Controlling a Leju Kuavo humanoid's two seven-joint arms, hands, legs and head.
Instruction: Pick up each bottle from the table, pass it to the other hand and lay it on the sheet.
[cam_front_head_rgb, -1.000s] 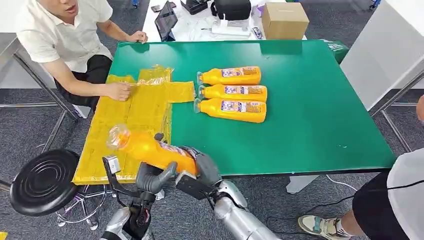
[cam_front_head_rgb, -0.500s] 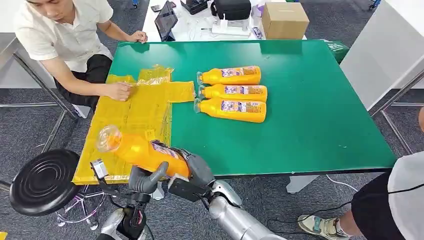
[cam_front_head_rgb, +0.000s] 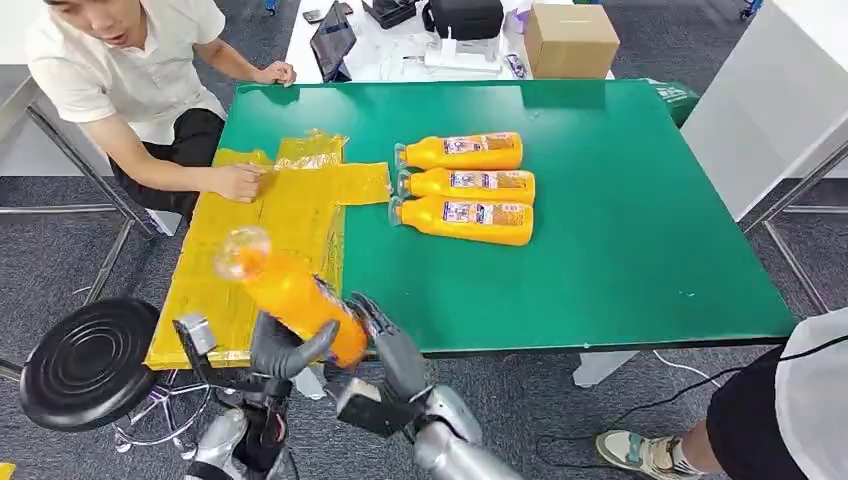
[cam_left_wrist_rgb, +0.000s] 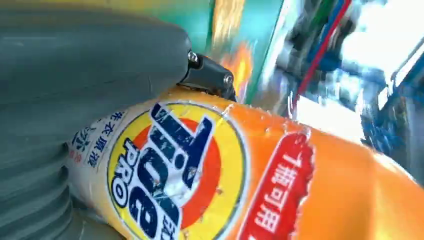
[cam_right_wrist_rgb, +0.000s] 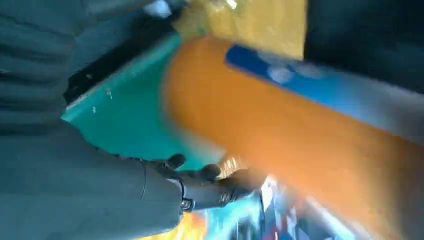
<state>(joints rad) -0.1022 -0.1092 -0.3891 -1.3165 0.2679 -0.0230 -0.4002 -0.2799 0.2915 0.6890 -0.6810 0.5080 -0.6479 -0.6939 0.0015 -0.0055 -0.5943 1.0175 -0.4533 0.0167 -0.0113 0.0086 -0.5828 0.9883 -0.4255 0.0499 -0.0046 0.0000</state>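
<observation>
The held bottle (cam_front_head_rgb: 292, 297) is glossy orange plastic with a clear cap and a slick printed label (cam_left_wrist_rgb: 165, 170). The sheet (cam_front_head_rgb: 268, 232) looks like crinkled, shiny yellow plastic film. The table (cam_front_head_rgb: 600, 240) has a matt green top. The left hand (cam_front_head_rgb: 280, 348) wears matt grey ribbed plastic. The box (cam_front_head_rgb: 570, 40) is plain brown cardboard.

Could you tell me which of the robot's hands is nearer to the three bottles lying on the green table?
Right. The right hand sits at the table's near edge, below the three bottles. The left hand, gripping the fourth bottle, is farther left, by the yellow sheet.
</observation>
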